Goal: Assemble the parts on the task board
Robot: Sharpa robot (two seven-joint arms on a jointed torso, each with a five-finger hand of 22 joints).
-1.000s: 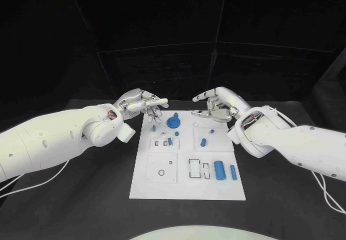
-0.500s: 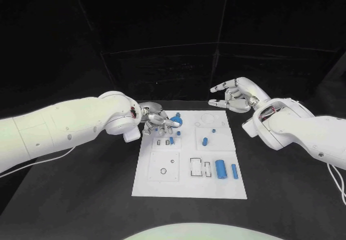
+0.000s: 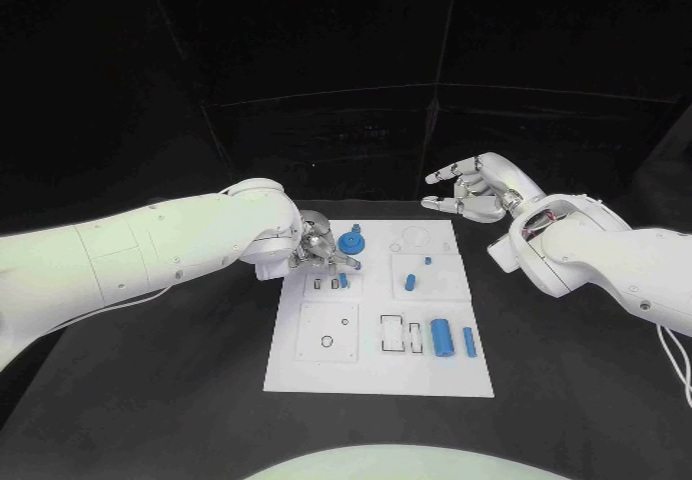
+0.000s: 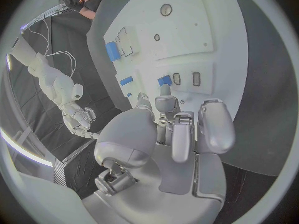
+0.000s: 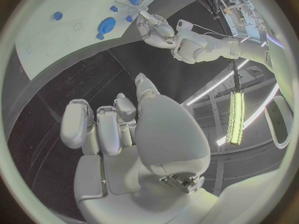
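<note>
My left hand (image 3: 320,250), fingers curled, grip unclear, hovers just left of the blue gear (image 3: 349,243); right hand (image 3: 473,190) open, farther.

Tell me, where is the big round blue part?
In the head view the big round blue part sits near the task board's far edge, just right of the left hand.
</note>
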